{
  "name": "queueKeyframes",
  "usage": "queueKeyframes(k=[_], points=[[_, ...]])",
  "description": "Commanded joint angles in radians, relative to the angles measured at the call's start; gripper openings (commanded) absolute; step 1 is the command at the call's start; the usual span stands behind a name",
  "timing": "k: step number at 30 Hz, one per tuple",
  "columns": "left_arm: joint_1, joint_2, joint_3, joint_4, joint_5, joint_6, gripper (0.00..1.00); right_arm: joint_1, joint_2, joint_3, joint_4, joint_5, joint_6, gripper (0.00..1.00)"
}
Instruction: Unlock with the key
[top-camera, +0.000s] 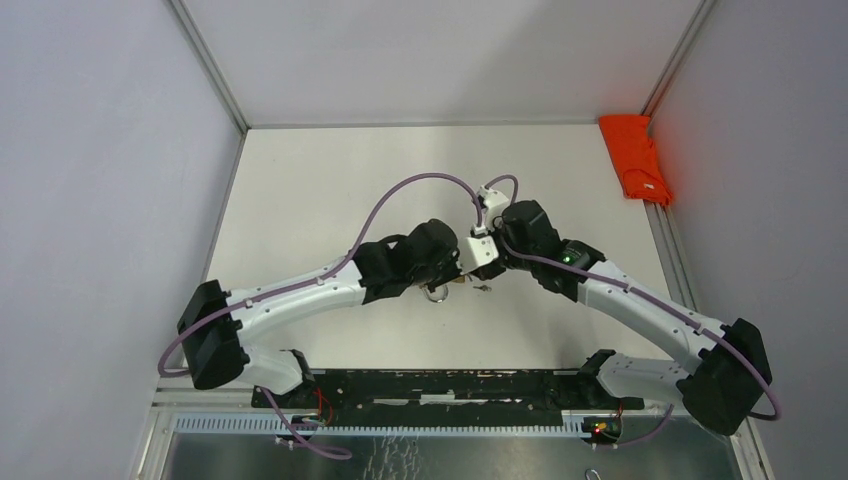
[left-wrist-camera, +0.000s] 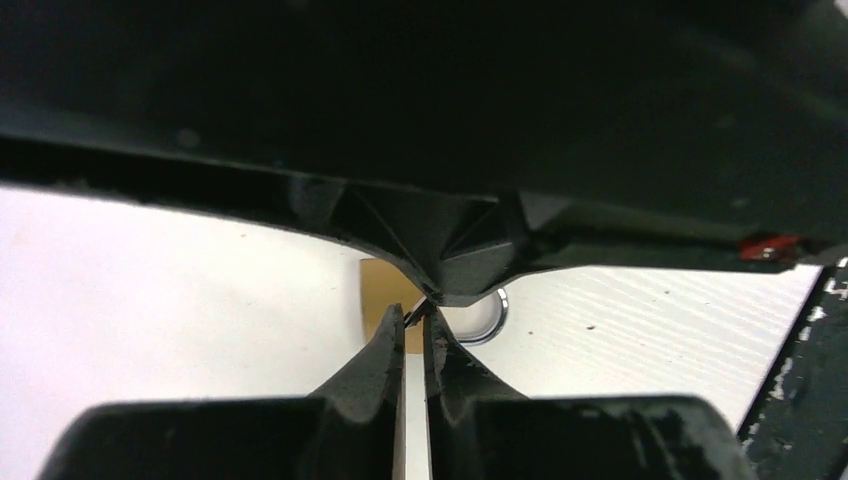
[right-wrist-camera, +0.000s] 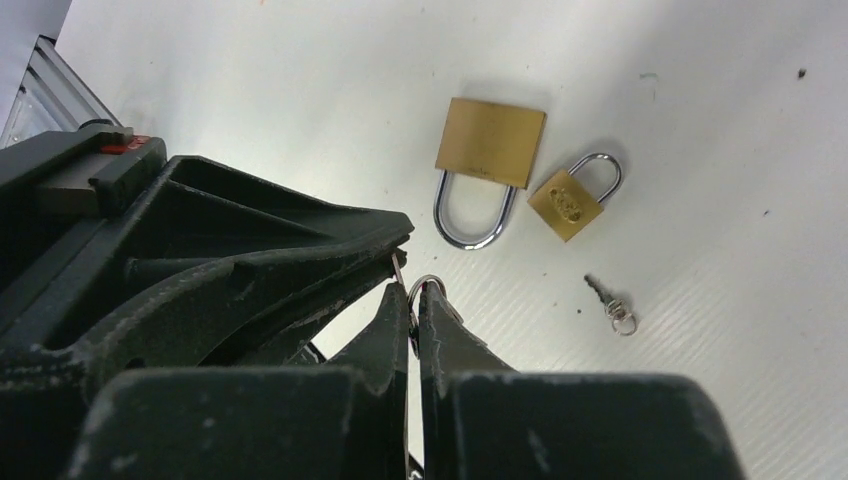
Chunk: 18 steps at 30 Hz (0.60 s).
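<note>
white table (top-camera: 330, 190), grey walls. found right gripper (right-wrist-camera: 413, 300) pinched tight on key ring (right-wrist-camera: 426, 283), left gripper (left-wrist-camera: 415, 325) narrow, couldn't tell if holding. spotted big padlock (right-wrist-camera: 490, 142), small padlock (right-wrist-camera: 565, 202), loose key (right-wrist-camera: 607, 300) rightmost.

left arm (top-camera: 300, 295): white link shells, black joint housings, small dark screws | right arm (top-camera: 640, 300): same white-and-black build, green light (top-camera: 568, 259) on a black housing | cables (top-camera: 400, 195): purple, one per arm | left fingers (left-wrist-camera: 375, 370), right fingers (right-wrist-camera: 385, 340): matte black, tapered, scuffed edges
</note>
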Motion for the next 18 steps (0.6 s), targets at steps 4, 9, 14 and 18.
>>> queueKeyframes(k=[4,9,14,18], points=[[0.098,-0.019,0.038,-0.048,-0.096,-0.544,0.13,-0.023,-0.102,-0.064,-0.056,0.149,-0.132,0.00],[0.099,-0.068,0.010,-0.056,-0.102,-0.550,0.11,-0.036,-0.108,-0.081,-0.051,0.146,-0.131,0.00],[0.100,-0.088,0.015,-0.059,-0.119,-0.536,0.08,-0.039,-0.121,-0.096,-0.027,0.111,-0.139,0.00],[0.100,-0.092,0.024,-0.059,-0.170,-0.524,0.04,-0.040,-0.154,-0.126,-0.006,0.074,-0.145,0.00]])
